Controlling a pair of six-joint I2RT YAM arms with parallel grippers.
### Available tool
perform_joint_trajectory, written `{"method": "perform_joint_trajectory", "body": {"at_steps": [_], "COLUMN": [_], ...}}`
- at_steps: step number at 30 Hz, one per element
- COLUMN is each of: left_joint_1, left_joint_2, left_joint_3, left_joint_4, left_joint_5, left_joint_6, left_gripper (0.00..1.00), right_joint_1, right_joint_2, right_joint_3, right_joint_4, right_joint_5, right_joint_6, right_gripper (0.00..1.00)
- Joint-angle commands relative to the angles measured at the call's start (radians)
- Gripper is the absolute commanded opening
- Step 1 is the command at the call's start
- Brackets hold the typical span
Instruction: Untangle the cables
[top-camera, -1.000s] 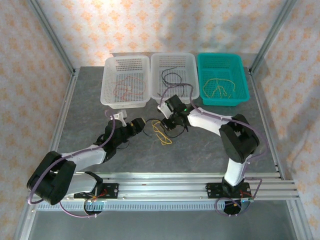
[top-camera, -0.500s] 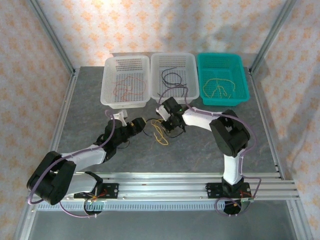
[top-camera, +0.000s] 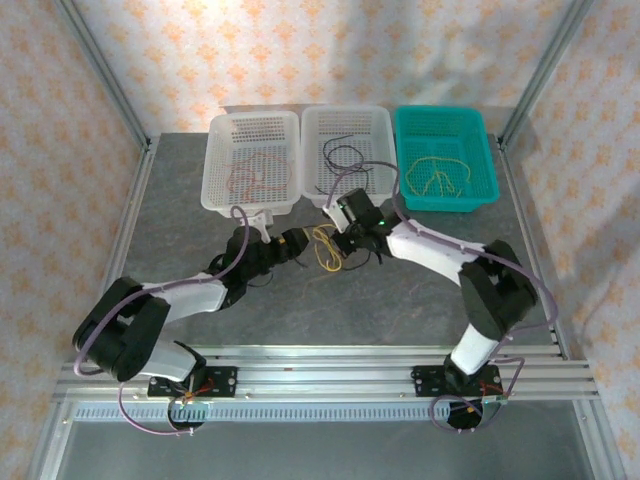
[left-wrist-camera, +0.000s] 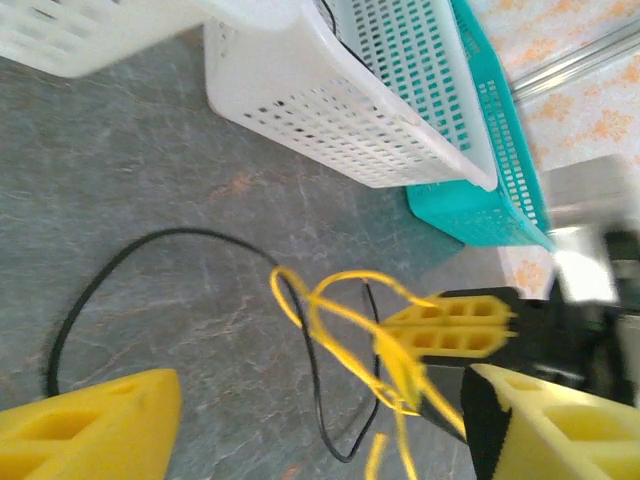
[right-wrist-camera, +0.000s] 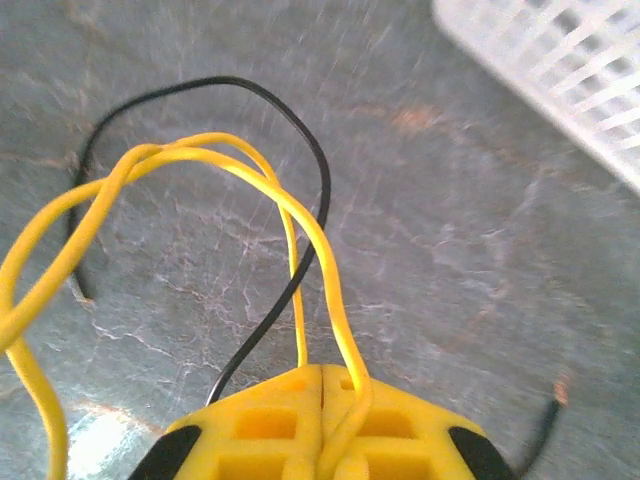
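Where the right tool (right-wrist-camera: 322, 385) had been half spread a second before, it was now pressed together on the yellow cable (right-wrist-camera: 200, 150). That cable was crossed by the black cable (right-wrist-camera: 250, 85) on the counter (right-wrist-camera: 480, 230), near the white basket (left-wrist-camera: 320, 110). The left tool (left-wrist-camera: 322, 400) had been brought closer and spread wider beside the tangle. The yellow cable could probably now be pulled free.
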Motion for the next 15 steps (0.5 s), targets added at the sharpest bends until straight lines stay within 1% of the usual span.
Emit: {"method": "perform_joint_trajectory", "body": {"at_steps": [1,6,15], "left_joint_1": [-0.023,-0.041,-0.054], "left_joint_2": [0.043,0.094,0.176], "left_joint_3": [0.058,0.095,0.15], "left_joint_4": [0.021,0.044,0.073], "left_joint_5": [0.019,0.032,0.066], "left_joint_6": [0.024,0.025,0.034], "left_gripper": [0.79,0.79,0.79], "right_joint_1": [0.001,-0.014,-0.042], "right_joint_2": [-0.078,-0.146,-0.237], "right_joint_3": [-0.033,-0.052,-0.063], "right_joint_4": [0.046,0.078,0.117], "right_joint_5": [0.043,0.047,-0.035], "right_joint_6": [0.056,0.11,0.171], "right_gripper": [0.0,0.0,0.0]}}
